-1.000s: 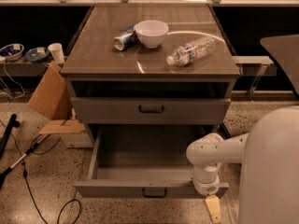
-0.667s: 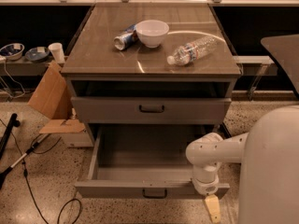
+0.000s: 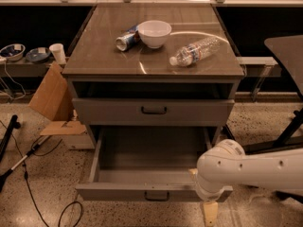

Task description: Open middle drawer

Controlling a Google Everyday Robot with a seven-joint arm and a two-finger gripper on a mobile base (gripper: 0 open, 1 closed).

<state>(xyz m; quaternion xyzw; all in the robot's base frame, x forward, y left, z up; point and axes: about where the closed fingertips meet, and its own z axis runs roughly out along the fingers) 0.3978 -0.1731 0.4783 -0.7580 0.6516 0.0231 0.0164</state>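
Observation:
The middle drawer [image 3: 151, 191] stands pulled far out of the grey cabinet [image 3: 154, 72], showing its plain grey inside and a small black bar handle [image 3: 157, 196] centred on its front. Above it, the taller-fronted drawer [image 3: 109, 112] with the larger handle is closed. The lowest drawer is hidden under the open one. My white arm [image 3: 246, 171] reaches in from the lower right. My gripper [image 3: 209, 213] hangs just below the open drawer's right front corner, pointing down at the floor, apart from the handle.
On the cabinet top lie a white bowl [image 3: 154, 33], a tipped can [image 3: 127, 39] and a plastic bottle [image 3: 196, 51] on its side. Cardboard [image 3: 49, 98] leans at the cabinet's left. Cables [image 3: 28, 160] run over the floor on the left. A dark table [image 3: 286, 48] stands at the right.

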